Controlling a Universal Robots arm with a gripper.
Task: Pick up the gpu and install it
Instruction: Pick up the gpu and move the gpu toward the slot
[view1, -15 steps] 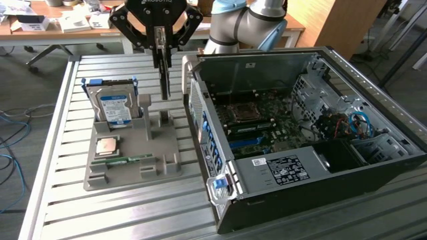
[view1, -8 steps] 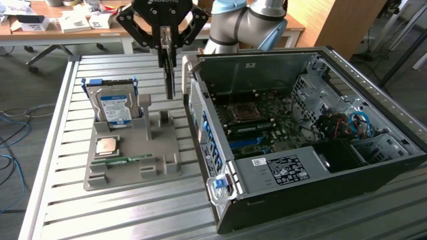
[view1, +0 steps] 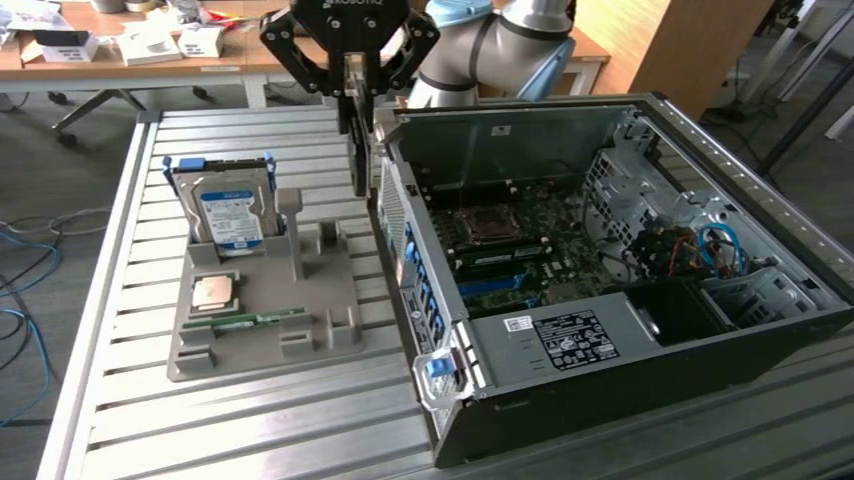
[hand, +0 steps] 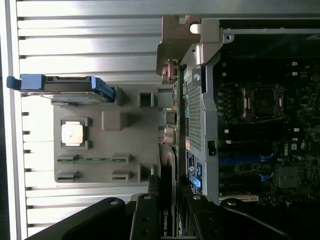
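The gpu (view1: 358, 140) hangs edge-on from my gripper (view1: 358, 72), which is shut on its upper edge. The card is in the air over the gap between the grey holder and the open computer case (view1: 441, 300), close to the case's outer wall. In the wrist view the gpu (hand: 167, 200) runs away from my gripper (hand: 169, 216) as a thin dark strip. Its silver end bracket (hand: 172, 45) is at the far end. The motherboard (view1: 521, 240) lies inside the case, toward the exterior view's right of the card.
A grey holder (view1: 307, 345) on the slatted metal table carries a silver hard drive with a blue label (view1: 230, 215), a processor chip (view1: 214, 292) and a narrow green memory stick (view1: 247, 321). Inside the case are cables (view1: 694, 250) and a power supply (view1: 567, 340).
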